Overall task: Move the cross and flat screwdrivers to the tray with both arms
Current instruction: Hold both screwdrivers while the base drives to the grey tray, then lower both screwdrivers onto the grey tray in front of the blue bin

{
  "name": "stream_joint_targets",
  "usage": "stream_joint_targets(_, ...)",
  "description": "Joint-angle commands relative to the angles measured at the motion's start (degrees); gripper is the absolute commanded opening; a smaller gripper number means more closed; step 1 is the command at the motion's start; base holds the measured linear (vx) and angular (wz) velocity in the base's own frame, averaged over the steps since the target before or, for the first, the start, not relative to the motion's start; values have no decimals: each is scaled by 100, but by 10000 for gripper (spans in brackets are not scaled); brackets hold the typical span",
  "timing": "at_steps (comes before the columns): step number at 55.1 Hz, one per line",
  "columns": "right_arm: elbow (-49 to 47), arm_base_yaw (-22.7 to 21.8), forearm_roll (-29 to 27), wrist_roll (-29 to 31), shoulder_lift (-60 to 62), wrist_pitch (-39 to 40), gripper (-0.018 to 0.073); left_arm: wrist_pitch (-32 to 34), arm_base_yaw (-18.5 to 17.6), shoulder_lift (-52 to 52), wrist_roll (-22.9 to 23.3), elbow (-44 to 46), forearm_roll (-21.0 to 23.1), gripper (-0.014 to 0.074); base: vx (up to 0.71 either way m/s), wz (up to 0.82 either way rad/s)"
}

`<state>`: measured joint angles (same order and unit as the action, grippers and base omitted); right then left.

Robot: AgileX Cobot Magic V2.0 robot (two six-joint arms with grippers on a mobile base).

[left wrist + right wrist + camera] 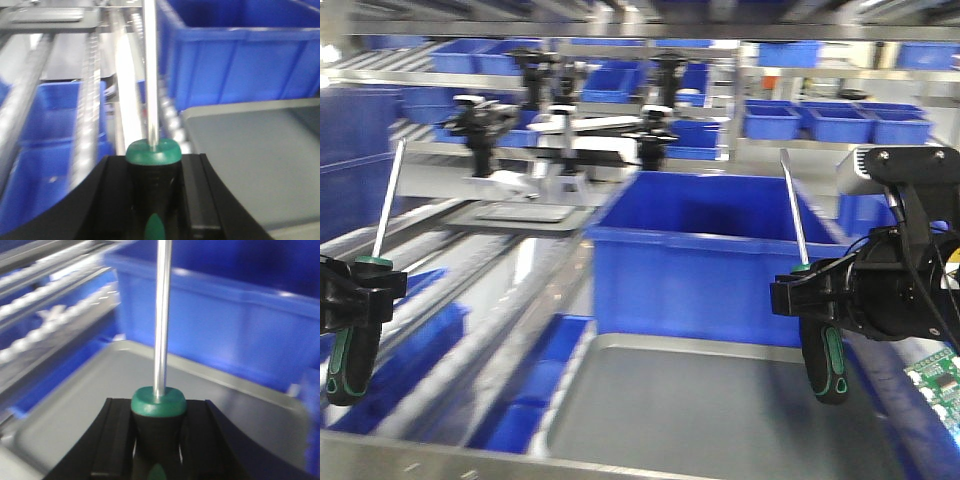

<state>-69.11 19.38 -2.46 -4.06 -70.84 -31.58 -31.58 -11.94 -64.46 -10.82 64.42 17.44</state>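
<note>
Both closed: left end effector [358, 288] on left screwdriver [346, 360] handle, right end effector [815, 295] on right screwdriver [828, 365] handle. Likely light, stiff; shafts point 12 o'clock.

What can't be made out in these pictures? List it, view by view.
Front view: tips of the left screwdriver and right screwdriver are too small and blurred to tell cross from flat.
Both wrist views: the shafts are cut off by the top edge, so the tips are unseen.
Front view: the left gripper is partly cut off by the left edge.
</note>
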Motion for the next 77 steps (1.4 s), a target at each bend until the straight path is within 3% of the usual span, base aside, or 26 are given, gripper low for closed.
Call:
stream_joint_targets(1, -185, -13, 35, 20, 146, 492, -8, 478, -29, 135, 3, 180, 134, 3, 16, -48)
stream_joint_targets(25, -185, -13, 35, 20, 146, 487, -8, 480, -29, 135, 3, 180, 134, 3, 9, -29)
stream_joint_targets(77, -185, -13, -43, 14, 146, 536, -8, 518, -29, 135, 3, 180, 134, 3, 0, -1)
